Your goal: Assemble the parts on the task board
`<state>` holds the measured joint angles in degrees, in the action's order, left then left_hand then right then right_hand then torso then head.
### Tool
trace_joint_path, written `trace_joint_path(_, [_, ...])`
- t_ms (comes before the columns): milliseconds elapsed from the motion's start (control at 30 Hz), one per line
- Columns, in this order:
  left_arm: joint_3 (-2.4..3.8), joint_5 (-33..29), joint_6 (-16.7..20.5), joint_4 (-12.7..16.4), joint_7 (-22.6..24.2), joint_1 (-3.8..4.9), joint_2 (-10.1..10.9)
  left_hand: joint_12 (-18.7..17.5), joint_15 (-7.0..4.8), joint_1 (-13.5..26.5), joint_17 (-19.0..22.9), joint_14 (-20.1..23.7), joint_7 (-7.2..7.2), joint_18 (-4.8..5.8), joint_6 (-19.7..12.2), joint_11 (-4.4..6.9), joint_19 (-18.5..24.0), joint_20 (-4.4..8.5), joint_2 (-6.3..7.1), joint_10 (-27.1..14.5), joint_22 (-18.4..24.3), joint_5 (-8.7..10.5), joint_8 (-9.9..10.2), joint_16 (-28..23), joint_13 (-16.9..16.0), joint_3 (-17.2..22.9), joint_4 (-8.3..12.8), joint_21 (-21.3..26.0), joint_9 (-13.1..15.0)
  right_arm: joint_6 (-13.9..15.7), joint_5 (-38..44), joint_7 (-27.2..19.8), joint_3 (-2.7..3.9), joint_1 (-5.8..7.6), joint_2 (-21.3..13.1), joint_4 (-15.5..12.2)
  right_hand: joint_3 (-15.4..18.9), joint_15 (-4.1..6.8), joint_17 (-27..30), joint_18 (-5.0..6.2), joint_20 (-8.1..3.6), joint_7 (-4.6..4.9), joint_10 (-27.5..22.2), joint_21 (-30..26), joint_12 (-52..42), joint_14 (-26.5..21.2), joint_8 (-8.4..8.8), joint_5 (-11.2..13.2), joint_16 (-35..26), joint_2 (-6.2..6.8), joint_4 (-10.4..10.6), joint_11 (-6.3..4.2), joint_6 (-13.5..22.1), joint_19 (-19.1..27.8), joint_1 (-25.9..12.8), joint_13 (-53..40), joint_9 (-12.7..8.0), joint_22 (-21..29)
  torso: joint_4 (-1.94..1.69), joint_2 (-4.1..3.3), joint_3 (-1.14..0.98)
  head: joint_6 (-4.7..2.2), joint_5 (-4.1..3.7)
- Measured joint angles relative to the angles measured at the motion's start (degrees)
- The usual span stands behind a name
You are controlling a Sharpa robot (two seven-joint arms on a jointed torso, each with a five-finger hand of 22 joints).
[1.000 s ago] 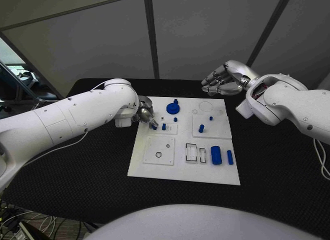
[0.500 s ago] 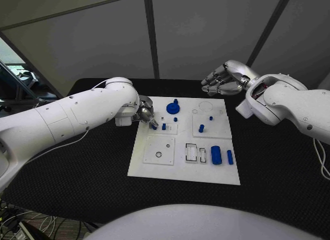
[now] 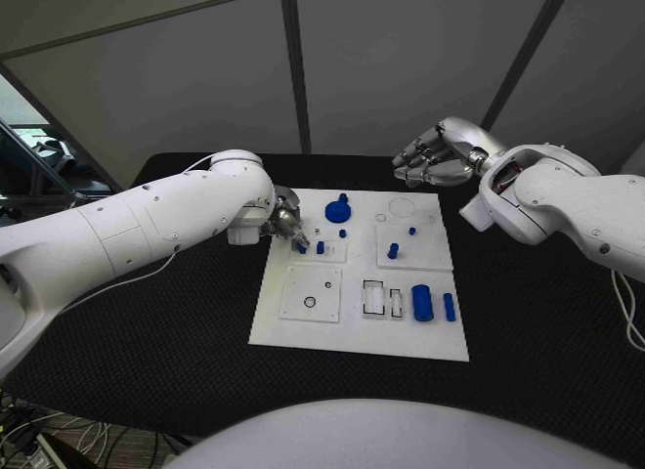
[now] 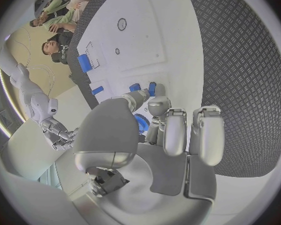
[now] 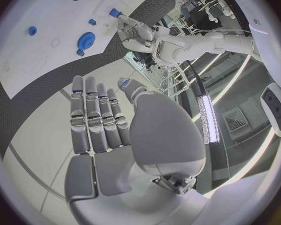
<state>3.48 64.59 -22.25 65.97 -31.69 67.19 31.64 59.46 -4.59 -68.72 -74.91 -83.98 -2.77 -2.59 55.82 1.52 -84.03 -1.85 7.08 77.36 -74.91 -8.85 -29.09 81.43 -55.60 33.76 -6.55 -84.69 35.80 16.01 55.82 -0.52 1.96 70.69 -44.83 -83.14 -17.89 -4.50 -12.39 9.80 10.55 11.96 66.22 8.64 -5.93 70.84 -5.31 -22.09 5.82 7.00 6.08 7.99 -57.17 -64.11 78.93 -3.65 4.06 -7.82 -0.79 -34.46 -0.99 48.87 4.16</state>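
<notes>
While left hand [image 3: 286, 224] stays at board [image 3: 354, 337] edge, grasping blue peg [image 3: 300, 246], nothing shifted; insertion pending; right hand [image 3: 436, 156] released, well apart.

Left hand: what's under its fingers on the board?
The left hand sits over the task board's left edge, fingertips by a small blue part on a raised white square. Its fingers cover the contact, so a grip cannot be confirmed.
</notes>
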Motion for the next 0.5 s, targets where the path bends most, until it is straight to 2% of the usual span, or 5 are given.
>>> trace_joint_path(300, [-0.49,-0.23,0.00,-1.02,-0.84,0.16,-1.02,0.00,0.00,0.37,0.00,0.00,-0.08,0.00,0.10,0.11,0.00,0.00,0.37,0.29,0.00,-0.39,-0.07,0.00,0.19,0.00,0.00,0.00,0.09,0.00,0.00,-0.01,0.00,0.00,0.00,-0.03,0.00,0.00,0.00,0.00,0.00,0.00,0.00,0.00,0.00,0.00,0.00,0.00,0.00,0.00,0.00,0.00,0.00,0.00,0.00,0.00,0.00,0.01,0.02,-0.01,0.00,0.05,-0.17])
trace_joint_path(500, [-0.59,-0.36,-0.13,-1.12,-1.24,0.25,-1.19,0.00,0.01,0.54,0.00,0.00,-0.09,0.00,0.10,0.11,0.00,0.00,0.53,0.30,0.00,-0.39,-0.07,0.00,0.28,0.00,0.00,0.00,0.09,0.00,0.00,-0.02,0.00,0.00,0.00,-0.04,0.00,0.00,0.00,-0.01,0.00,0.00,0.00,0.00,0.00,0.00,0.00,0.00,0.00,0.00,0.00,0.00,0.00,0.00,0.00,0.00,0.00,0.01,0.02,0.00,0.01,0.14,-0.26])
